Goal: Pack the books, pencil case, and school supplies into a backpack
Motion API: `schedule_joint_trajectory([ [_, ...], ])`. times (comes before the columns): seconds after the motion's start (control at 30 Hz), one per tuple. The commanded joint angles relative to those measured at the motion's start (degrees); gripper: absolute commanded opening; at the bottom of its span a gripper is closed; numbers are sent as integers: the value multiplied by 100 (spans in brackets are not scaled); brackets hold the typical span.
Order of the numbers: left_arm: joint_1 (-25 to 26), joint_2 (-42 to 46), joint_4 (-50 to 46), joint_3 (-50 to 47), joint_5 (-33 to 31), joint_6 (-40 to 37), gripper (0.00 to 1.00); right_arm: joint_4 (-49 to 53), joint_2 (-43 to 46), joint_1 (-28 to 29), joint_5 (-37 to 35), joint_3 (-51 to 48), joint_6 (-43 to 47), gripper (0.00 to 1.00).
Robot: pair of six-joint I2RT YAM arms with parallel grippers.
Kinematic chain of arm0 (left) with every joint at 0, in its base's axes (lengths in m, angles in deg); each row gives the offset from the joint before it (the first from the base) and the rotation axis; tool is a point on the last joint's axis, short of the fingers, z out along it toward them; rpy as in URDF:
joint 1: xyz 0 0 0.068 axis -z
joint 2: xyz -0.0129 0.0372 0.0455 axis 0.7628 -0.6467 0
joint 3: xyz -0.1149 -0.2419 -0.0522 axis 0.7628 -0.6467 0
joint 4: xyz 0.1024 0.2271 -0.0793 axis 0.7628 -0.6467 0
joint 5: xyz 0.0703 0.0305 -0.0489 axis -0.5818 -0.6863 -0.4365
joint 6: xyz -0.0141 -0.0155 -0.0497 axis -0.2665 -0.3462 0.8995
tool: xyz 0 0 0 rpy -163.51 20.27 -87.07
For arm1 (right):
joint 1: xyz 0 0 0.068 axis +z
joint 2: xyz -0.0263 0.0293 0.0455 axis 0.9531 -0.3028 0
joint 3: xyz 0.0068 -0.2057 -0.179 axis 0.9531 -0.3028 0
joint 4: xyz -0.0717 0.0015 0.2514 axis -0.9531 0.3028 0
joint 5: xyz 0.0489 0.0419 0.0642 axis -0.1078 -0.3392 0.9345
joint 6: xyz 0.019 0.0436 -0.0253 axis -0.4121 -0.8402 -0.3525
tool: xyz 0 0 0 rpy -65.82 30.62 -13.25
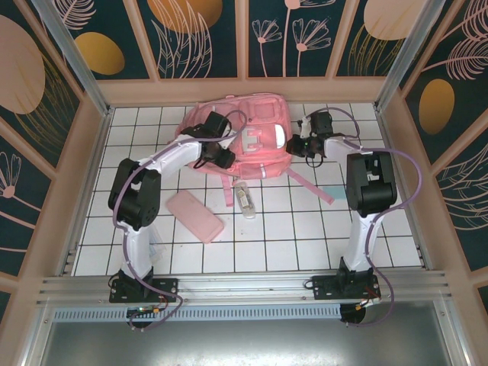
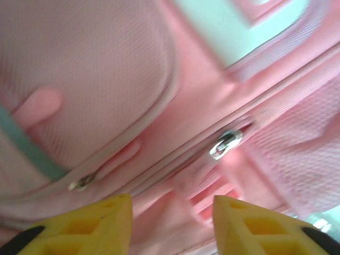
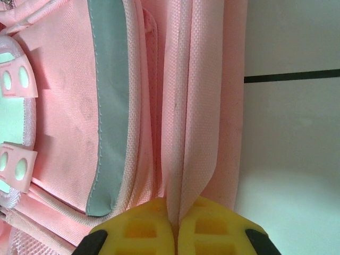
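Observation:
The large pink backpack (image 1: 252, 122) lies at the back of the tiled table. My left gripper (image 1: 223, 158) hovers at its near left side; its yellow fingers (image 2: 106, 218) stand apart over the pink fabric (image 2: 175, 175), just below a silver zipper pull (image 2: 226, 144), with nothing between them. At the backpack's right edge, my right gripper (image 1: 292, 145) is shut on a fold of the backpack's fabric (image 3: 183, 133). The flat pink pencil case (image 1: 194, 216) rests on the tiles in front of the backpack. A narrow transparent box (image 1: 245, 200) lies beside it. The books are out of view.
A pink strap (image 1: 313, 185) trails from the backpack toward the right arm, with a small pale-blue square (image 1: 333, 191) next to it. Wooden walls (image 1: 72, 183) close in the table on the left, back and right. A white tiled surface (image 3: 292, 159) shows right of the pinched fold.

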Motion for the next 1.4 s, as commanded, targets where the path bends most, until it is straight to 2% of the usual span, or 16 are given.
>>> schedule_joint_trajectory([
  [0.0,97,-491,-447,572,2,-411,34,293,-170,6,17,209,292,1],
  [0.17,115,-808,-642,880,-45,-573,33,351,-139,3,-5,238,299,1],
  [0.67,115,-1246,-843,846,152,-623,50,457,-195,7,-164,345,278,1],
  [0.8,115,-1349,-736,589,87,-600,51,479,-208,5,-220,369,273,0],
  [0.87,115,-1420,-650,485,-44,-582,48,484,-213,5,-201,395,265,0],
  [0.9,106,-1450,-616,475,-96,-574,43,506,-211,4,-209,397,265,0],
  [0.97,81,-1529,-609,501,-103,-551,27,513,-194,6,-237,388,276,0],
  [1.2,63,-1356,-697,777,-157,-291,1,507,-123,-2,-300,308,258,0],
  [1.37,60,-1171,-1149,1401,-137,297,0,466,-129,5,-273,317,206,0],
])
